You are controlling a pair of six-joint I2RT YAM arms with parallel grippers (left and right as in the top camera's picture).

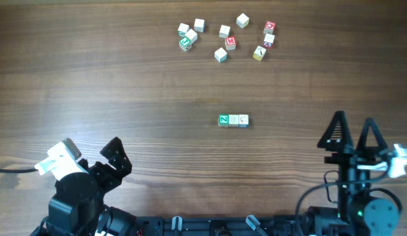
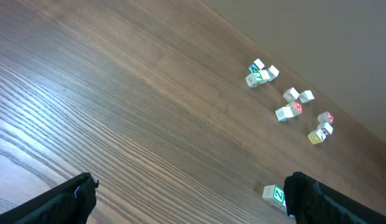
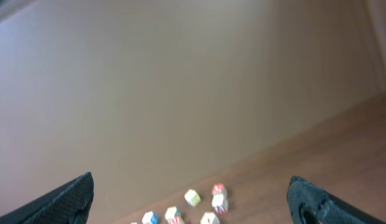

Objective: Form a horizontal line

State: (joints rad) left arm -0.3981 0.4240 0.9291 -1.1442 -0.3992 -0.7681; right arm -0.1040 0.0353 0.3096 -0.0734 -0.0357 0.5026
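Three tiny letter cubes sit side by side, touching, in a horizontal row at mid-table: a green-faced cube [image 1: 223, 119], a plain pale cube [image 1: 233, 120] and a pale cube with blue trim [image 1: 243, 120]. In the left wrist view only the green cube [image 2: 275, 195] shows, beside the right finger. My left gripper [image 1: 92, 157] is open and empty at the near left, far from the row. My right gripper [image 1: 352, 134] is open and empty at the near right. It points up over the far table [image 3: 189, 202].
Several loose letter cubes lie scattered at the far side of the table, among them a red-lettered cube [image 1: 231, 42], a green one [image 1: 185, 43] and a yellow one [image 1: 259, 53]. They also show in the left wrist view [image 2: 296, 107] and the right wrist view [image 3: 219, 190].
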